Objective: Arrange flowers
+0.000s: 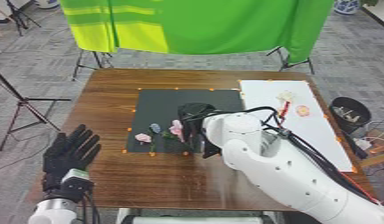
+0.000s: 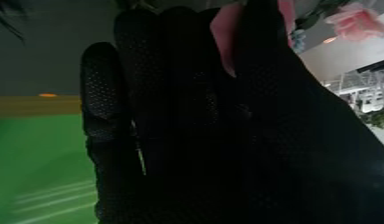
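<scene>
Placement appears under way: black-gloved fabric right hand (image 1: 196, 109), centre frame, pinches a smooth pink petal-like piece (image 2: 226, 37), next needing alignment, then release.

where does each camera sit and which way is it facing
Head view: on the robot's head, looking forward and down at the table; both white arms show, with the left hand and right hand.
Right wrist view: on the right arm's wrist, looking along its black-gloved hand, with pink flowers and green cloth beside it.
Shared: right hand, pink flowers, green cloth.
</scene>
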{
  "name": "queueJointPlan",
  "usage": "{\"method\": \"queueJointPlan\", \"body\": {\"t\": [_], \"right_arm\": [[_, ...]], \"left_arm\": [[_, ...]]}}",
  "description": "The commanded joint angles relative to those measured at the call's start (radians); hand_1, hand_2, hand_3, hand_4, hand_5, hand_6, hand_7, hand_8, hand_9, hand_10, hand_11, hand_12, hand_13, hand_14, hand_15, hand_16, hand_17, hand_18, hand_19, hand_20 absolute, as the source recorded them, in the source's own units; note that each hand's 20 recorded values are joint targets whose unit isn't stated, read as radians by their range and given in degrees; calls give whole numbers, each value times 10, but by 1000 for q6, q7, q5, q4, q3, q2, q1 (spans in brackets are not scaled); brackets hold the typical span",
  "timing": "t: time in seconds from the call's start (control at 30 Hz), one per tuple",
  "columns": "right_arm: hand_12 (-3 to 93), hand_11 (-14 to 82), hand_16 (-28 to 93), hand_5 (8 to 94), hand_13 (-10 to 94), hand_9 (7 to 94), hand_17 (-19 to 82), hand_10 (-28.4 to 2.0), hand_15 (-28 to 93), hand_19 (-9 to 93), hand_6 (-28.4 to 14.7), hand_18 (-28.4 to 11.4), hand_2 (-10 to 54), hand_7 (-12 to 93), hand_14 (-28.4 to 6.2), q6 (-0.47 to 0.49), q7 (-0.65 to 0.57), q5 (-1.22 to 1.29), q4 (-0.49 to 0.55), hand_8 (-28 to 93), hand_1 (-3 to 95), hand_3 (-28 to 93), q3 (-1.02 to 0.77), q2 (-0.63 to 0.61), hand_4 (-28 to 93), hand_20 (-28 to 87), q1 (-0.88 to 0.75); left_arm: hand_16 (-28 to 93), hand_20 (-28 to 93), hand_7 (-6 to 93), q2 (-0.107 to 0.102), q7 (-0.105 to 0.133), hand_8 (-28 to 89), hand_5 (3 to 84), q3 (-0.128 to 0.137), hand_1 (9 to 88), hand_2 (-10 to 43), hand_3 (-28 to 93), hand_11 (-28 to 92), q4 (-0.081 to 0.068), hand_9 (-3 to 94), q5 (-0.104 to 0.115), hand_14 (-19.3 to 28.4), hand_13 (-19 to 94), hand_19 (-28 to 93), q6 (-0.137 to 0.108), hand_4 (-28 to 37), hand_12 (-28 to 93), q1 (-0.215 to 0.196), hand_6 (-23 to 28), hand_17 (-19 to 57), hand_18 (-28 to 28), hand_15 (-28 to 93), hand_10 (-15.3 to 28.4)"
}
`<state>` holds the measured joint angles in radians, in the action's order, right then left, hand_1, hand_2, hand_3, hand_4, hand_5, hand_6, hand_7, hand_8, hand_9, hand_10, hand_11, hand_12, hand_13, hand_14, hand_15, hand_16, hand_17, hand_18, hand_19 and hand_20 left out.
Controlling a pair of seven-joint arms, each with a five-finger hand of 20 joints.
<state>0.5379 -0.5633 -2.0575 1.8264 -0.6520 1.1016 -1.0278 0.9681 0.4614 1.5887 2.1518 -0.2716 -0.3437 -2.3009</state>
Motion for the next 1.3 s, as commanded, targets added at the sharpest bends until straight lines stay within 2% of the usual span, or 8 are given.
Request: {"method": "queueJointPlan", "body": {"t": [0.03,0.23,0.53,0.67,0.73,1.03,1.17,1.3], "right_arm": [[348,137,340,752,681,842,262,-119,386,701,-7,-204,-95,284,-102,21,-43,-20,-6,17,545,720,16,30,-283,270,32],[337,133,317,729,663,820,252,-118,400,698,-18,-209,-95,266,-108,29,-57,-12,-8,11,538,709,9,27,-283,267,26],[245,167,232,695,649,765,244,-128,431,687,-15,-209,-95,197,-118,29,-76,-15,-1,-23,499,742,0,40,-283,257,9],[215,187,218,680,647,747,244,-133,437,687,-15,-210,-95,182,-121,-13,-101,-20,5,-69,477,769,-9,42,-283,257,-3],[189,197,211,661,647,732,244,-143,440,689,-18,-211,-95,180,-123,-51,-105,-28,7,-122,465,783,-15,41,-283,254,-8],[150,144,181,508,612,616,250,-165,401,689,-60,-217,-95,126,-134,-54,-123,9,26,-113,424,799,-67,45,-283,235,-23],[141,120,174,472,585,559,249,-175,394,689,-69,-218,-95,116,-144,-94,-107,-15,70,-109,398,790,-129,-1,-283,226,-63],[137,101,157,450,537,511,248,-187,366,693,-73,-221,-95,109,-157,-159,-88,-54,127,-104,375,787,-260,-122,-282,216,-158]], "left_arm": [[-83,99,143,-6,-16,-83,435,-11,256,183,695,288,6,353,-5,175,258,388,-6,-283,112,-3,104,-71,161,445,163],[-83,98,142,-2,-19,-82,435,-5,257,181,697,288,3,353,-11,175,258,388,-8,-283,112,2,104,-71,161,446,162],[-83,98,143,2,-16,-82,433,-7,288,156,698,291,2,352,-11,173,258,388,1,-283,113,-2,104,-71,161,445,162],[-83,97,143,8,-15,-83,432,-2,286,152,699,291,3,351,-15,173,258,387,8,-283,112,-4,103,-71,160,445,163],[-82,97,143,6,-11,-83,430,-3,286,152,698,291,5,351,-13,173,258,387,10,-283,113,-6,103,-70,160,445,162],[-81,97,140,7,-6,-81,420,-13,281,150,700,288,2,347,-3,173,256,385,8,-283,113,-2,103,-70,160,441,161],[-81,97,140,14,5,-81,417,-18,281,148,701,288,4,345,-1,173,255,383,11,-283,114,-8,103,-69,160,440,163],[-80,97,140,20,4,-81,416,-30,281,148,702,287,-3,345,-8,172,256,382,31,-283,114,11,103,-69,159,439,162]]}}
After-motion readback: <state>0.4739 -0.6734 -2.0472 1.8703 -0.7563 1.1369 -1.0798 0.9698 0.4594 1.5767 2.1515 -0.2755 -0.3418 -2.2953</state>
